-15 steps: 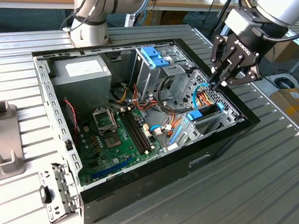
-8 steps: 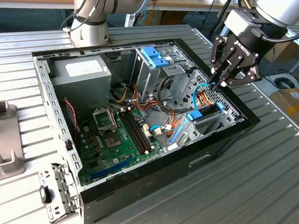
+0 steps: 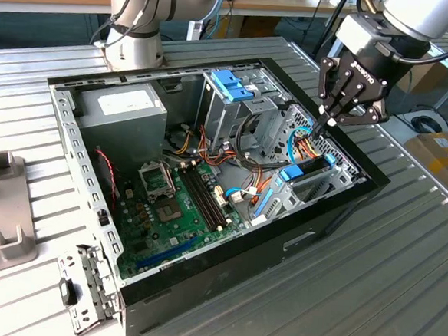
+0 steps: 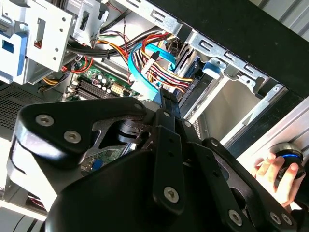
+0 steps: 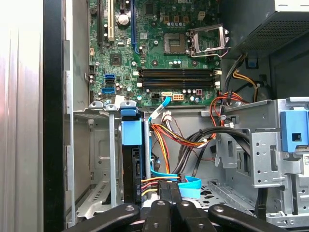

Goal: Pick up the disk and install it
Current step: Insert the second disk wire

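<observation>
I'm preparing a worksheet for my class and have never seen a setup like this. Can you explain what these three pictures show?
A grey robot arm carries a black two-fingered gripper. The exterior view looks on from off the arm. Both wrist views come from cameras riding near the gripper. On the ribbed metal table lies an open black desktop computer case, its green motherboard exposed. The gripper's fingers are closed together, holding nothing I can see, just above the drive bay. There the disk, a flat drive seen edge-on with a blue plastic frame, stands in its slot.

Pincer [image 3: 329, 120] pointing down, fingers pressed together.
</observation>
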`<state>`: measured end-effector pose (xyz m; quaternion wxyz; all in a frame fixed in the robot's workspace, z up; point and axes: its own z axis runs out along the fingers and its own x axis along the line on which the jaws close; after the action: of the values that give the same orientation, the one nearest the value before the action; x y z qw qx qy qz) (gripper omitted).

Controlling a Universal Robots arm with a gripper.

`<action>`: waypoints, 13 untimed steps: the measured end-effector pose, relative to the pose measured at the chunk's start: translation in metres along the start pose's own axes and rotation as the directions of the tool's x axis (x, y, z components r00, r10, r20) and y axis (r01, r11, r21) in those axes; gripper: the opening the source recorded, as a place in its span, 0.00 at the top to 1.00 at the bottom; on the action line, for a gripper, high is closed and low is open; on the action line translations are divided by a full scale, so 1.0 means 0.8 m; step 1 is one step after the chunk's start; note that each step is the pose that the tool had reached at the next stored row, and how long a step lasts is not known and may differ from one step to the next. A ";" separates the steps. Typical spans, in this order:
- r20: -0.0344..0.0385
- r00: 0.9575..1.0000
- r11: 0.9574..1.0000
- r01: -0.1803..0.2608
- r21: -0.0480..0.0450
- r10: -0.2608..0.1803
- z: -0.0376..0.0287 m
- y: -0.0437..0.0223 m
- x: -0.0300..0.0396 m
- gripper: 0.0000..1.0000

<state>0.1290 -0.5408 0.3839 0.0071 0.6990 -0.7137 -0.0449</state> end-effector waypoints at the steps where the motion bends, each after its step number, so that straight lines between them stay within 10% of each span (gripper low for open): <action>1: 0.000 1.000 1.000 0.000 0.000 0.000 0.0001 0.0000 0.0000 0.89; 13: -0.003 1.000 1.000 0.000 0.000 0.000 0.0057 -0.0004 0.0003 0.76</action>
<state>0.1290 -0.5408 0.3793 0.0080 0.6990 -0.7137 -0.0440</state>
